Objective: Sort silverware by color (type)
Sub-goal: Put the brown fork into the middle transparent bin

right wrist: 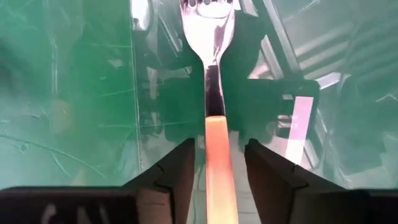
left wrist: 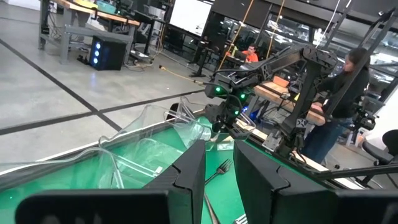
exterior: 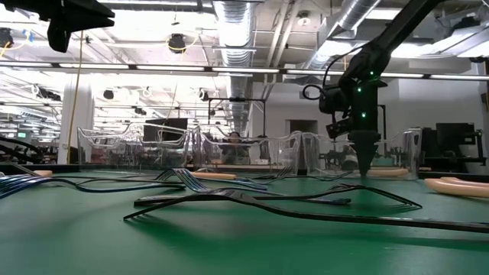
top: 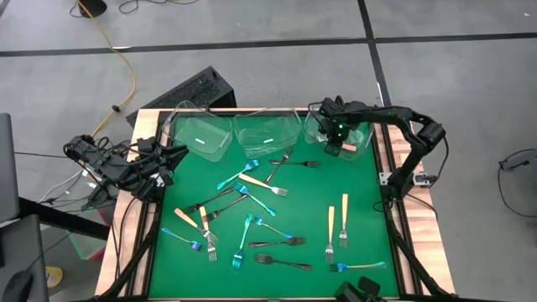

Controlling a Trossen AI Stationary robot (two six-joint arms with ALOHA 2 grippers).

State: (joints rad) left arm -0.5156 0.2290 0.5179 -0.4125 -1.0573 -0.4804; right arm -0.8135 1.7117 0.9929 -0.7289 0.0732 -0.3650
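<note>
Green mat; cream-handled fork lengthwise between jaws, tines outward.

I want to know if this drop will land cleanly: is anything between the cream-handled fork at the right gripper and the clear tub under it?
Nothing visible blocks it. The cream-handled fork with silver tines sits between the right gripper's parted fingers, tines pointing into the rightmost clear plastic tub, with only the tub's floor below.

fork tines: cut off at edge | handle end: hidden (between claw fingers)
</note>
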